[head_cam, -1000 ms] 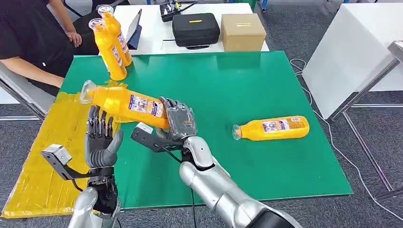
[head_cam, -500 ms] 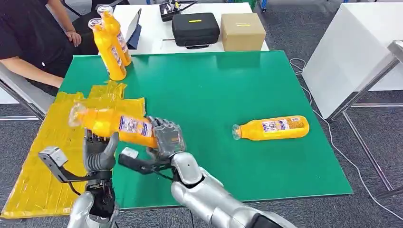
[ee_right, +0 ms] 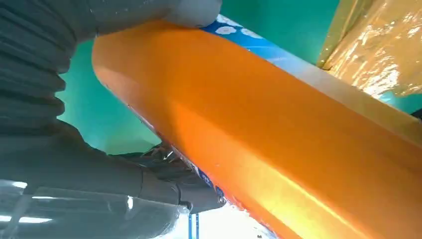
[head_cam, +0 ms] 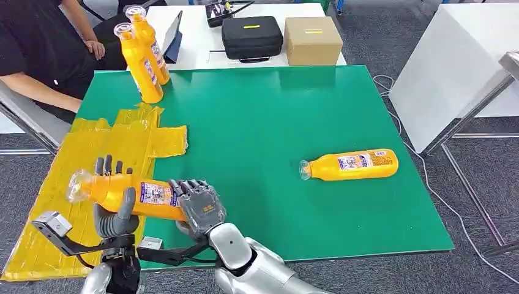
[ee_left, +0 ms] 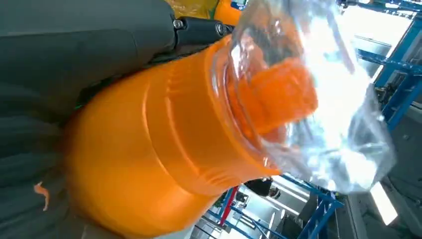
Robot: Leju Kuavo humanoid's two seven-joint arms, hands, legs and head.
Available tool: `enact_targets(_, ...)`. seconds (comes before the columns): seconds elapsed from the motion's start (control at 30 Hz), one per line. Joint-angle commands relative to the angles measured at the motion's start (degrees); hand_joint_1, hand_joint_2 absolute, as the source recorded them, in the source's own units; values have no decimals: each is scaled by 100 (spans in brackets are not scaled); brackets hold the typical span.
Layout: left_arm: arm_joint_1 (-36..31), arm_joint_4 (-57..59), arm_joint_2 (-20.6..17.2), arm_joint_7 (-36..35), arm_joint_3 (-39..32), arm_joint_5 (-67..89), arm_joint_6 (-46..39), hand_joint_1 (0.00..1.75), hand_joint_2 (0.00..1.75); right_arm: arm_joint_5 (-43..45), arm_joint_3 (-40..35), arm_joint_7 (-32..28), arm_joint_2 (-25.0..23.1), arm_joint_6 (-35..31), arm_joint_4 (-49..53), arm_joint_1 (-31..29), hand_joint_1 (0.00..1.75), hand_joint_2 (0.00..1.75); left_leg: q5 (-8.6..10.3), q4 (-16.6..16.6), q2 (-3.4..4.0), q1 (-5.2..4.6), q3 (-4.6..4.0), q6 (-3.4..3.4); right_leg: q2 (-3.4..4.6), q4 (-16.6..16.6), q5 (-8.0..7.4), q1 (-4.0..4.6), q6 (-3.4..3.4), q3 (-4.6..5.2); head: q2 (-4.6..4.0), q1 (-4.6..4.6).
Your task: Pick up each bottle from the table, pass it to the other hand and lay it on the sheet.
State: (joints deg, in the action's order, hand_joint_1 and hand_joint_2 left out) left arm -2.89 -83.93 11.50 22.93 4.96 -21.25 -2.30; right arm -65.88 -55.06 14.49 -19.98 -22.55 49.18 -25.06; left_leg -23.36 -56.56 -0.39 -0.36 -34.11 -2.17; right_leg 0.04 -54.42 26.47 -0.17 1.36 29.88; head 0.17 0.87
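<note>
No lettering legible on any bottle label.

The held orange bottle (head_cam: 131, 193) carries a white-and-blue label whose print is too small to read; the label on the bottle lying on the green table (head_cam: 350, 165) and those on the two upright bottles (head_cam: 142, 54) are likewise unreadable. A yellow mark on the black case (head_cam: 251, 37) shows no readable characters.

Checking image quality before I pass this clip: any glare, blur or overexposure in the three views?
Head view: sharp and evenly lit, with only soft sheen on the yellow sheet. Left wrist view: the orange bottle sits so close it looks soft, its clear cap wrap glares white, and the background is blown out. Right wrist view: the bottle's body carries a broad highlight, and the crinkled sheet glints.
</note>
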Motion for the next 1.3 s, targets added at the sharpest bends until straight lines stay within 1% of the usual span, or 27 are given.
enact_targets(0.03,-297,185,-93,-56,116,14,0,9,175,-167,-694,-307,171,132,471,233,175,175,-8,4,-8,4,20,13,-10,8,10,4,-3,-25,0,0)
enact_targets(0.07,-284,178,-91,-51,124,12,2,175,175,-158,-661,-291,188,117,485,238,175,175,-12,5,-9,4,27,16,-12,9,14,3,-3,-34,2,2)
enact_targets(0.13,-316,226,-96,-51,146,10,3,175,175,-166,-620,-267,206,99,503,232,175,175,-8,5,-10,4,20,13,-13,9,10,4,-2,-27,0,0)
enact_targets(0.2,-365,262,-98,-48,171,15,7,175,175,-164,-572,-244,209,108,525,203,175,175,-13,3,-17,7,32,18,-21,10,17,6,-3,-42,0,2)
enact_targets(0.23,-374,268,-99,-47,176,16,9,175,175,-165,-567,-241,209,113,530,197,175,175,-6,2,-16,6,18,13,-19,7,10,5,-2,-25,0,2)
enact_targets(0.27,-374,268,-99,-47,176,16,9,175,175,-165,-567,-241,209,113,530,197,175,175,-12,1,-13,5,28,17,-17,6,15,4,-2,-34,0,2)
enact_targets(0.3,-387,265,-92,-48,179,15,8,175,175,-165,-562,-242,207,118,533,186,175,175,-2,5,-9,5,12,9,-13,9,5,4,-1,-16,0,0)
enact_targets(0.37,-391,281,-104,-47,185,17,9,175,175,-163,-556,-235,211,133,549,192,175,175,-8,5,-17,7,29,15,-23,13,12,6,-2,-38,0,-2)
enact_targets(0.4,-396,284,-114,-44,205,23,19,175,175,-165,-545,-220,216,157,578,192,175,175,-5,4,-13,4,19,11,-16,9,9,3,-1,-25,0,4)
enact_targets(0.57,-433,350,-138,-39,256,40,54,175,175,-162,-501,-173,273,230,738,200,175,175,-5,4,-19,6,19,13,-24,10,10,5,-2,-27,0,2)
enact_targets(0.67,-433,350,-138,-39,256,40,54,175,175,-162,-501,-173,273,230,738,200,175,175,-2,6,-9,3,12,9,-13,8,5,2,-1,-16,0,2)
enact_targets(0.73,-432,381,-151,-33,268,40,84,175,175,-153,-438,-148,315,235,808,219,175,175,-10,5,-17,6,33,18,-22,11,15,4,-3,-41,0,2)
enact_targets(0.8,-433,398,-153,-26,269,39,102,175,175,-157,-409,-150,345,224,825,227,175,175,-3,7,-16,3,20,12,-20,10,9,2,-2,-26,0,2)
enact_targets(0.93,-478,461,-148,-12,288,37,146,175,175,-126,-380,-165,376,238,771,243,173,175,-7,6,-17,6,28,15,-22,13,11,5,-2,-36,0,2)
enact_targets(0.97,-508,508,-147,-5,294,26,164,175,175,-151,-365,-131,378,224,726,230,143,175,-6,8,-21,5,30,16,-26,14,12,4,-2,-40,2,2)
enact_targets(1.0,-540,553,-146,2,296,16,175,175,175,-236,-342,-78,412,167,709,206,17,175,-9,6,-22,7,34,18,-28,13,15,5,-2,-44,0,2)
enact_targets(1.03,-561,584,-149,9,288,3,181,175,175,-229,-276,-73,435,149,724,209,0,0,-3,7,-16,4,19,12,-20,11,7,3,-1,-25,0,2)
enact_targets(1.1,-602,623,-152,36,207,-32,171,175,175,-59,47,-128,556,18,990,280,0,0,-9,6,-19,5,36,17,-25,14,14,4,-1,-45,0,2)
enact_targets(1.13,-613,614,-152,43,155,-43,162,175,175,35,237,-155,622,-37,1197,337,0,0,-1,6,-19,4,16,10,-24,11,7,3,-1,-23,0,0)
enact_targets(1.17,-625,585,-150,44,84,-45,156,175,175,190,527,-241,722,-104,1521,412,0,0,-4,7,-26,4,27,15,-32,13,12,2,-1,-37,0,4)
enact_targets(1.2,-620,553,-140,44,32,-44,153,175,175,261,775,-323,791,-166,1805,490,0,0,0,5,-25,3,13,9,-26,9,7,2,0,-22,2,2)
enact_targets(1.23,-598,499,-128,39,-13,-47,143,175,175,278,988,-409,871,-211,2084,569,0,0,-4,0,-28,7,16,13,-29,9,10,5,0,-27,0,0)
enact_targets(1.27,-561,455,-130,20,-24,-46,142,175,175,319,1073,-488,935,-104,2256,606,0,0,-1,0,-22,2,5,7,-24,5,7,1,1,-13,0,0)
enact_targets(1.3,-561,455,-130,20,-24,-46,142,175,175,319,1073,-488,935,-104,2256,606,0,0,-7,-3,-27,5,17,12,-31,8,13,4,1,-30,0,7)
